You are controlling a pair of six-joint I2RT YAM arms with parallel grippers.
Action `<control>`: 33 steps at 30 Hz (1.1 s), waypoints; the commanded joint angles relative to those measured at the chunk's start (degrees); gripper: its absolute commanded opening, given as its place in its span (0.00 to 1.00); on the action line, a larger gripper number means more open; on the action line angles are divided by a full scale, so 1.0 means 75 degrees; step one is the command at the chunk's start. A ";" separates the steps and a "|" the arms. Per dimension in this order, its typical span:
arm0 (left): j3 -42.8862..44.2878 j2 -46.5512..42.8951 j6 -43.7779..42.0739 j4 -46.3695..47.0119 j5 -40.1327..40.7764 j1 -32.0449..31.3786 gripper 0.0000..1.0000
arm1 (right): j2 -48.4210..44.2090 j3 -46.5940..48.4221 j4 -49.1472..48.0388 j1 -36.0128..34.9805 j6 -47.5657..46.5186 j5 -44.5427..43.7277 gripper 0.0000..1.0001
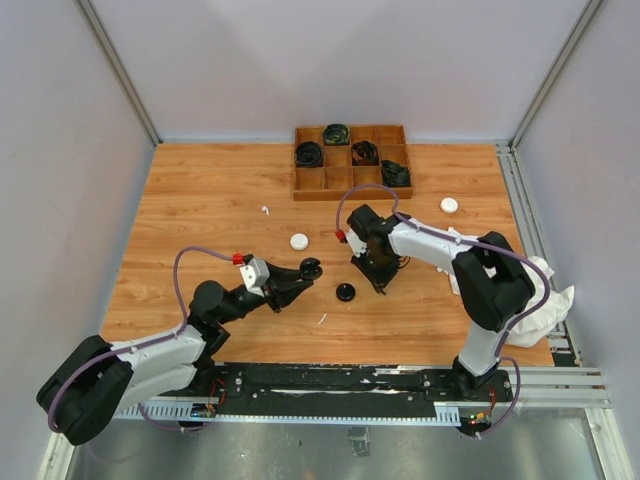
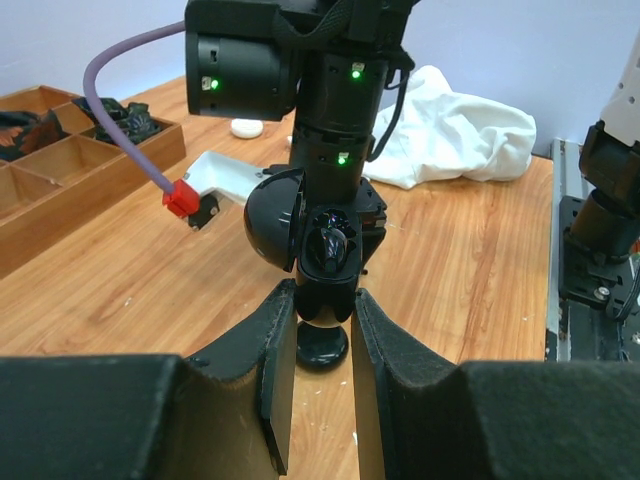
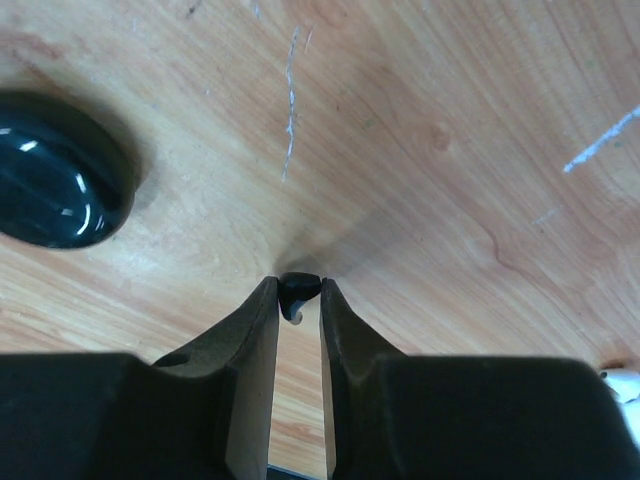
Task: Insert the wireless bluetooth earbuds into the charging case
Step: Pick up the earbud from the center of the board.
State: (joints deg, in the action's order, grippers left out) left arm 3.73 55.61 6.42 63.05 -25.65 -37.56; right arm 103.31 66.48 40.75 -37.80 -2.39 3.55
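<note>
Black earbud (image 3: 299, 286) sits pinched at the very tips of the right gripper (image 3: 298, 296), close to the wooden table (image 3: 430, 140); its long axis seems to run back along the fingers; the top view hides it. Left gripper (image 2: 322, 300) clamps the open charging case (image 2: 326, 248) upright, lid swung left; only the left wrist view shows its cavity.

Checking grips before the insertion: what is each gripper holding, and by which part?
Left gripper clamps the open black charging case by its lower body. Right gripper pinches a black earbud at its fingertips; which part cannot be told.
</note>
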 commanded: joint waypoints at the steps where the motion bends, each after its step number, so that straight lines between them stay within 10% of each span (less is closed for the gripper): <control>1: -0.0085 0.0096 -0.0211 0.0804 0.0012 0.0033 0.00 | -0.0891 -0.0283 -0.0225 -0.0013 0.0149 0.0065 0.16; 33: 0.0359 0.1804 -0.0751 0.3298 -0.0171 -0.0509 0.00 | -0.6781 -0.2675 -0.5645 -0.2854 0.1468 -0.1118 0.15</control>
State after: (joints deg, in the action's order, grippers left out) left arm 4.91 68.23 -0.23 82.13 -26.28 -40.75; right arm 53.19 48.34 8.25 -57.04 7.33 -3.38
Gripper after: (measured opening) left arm 0.288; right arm 0.200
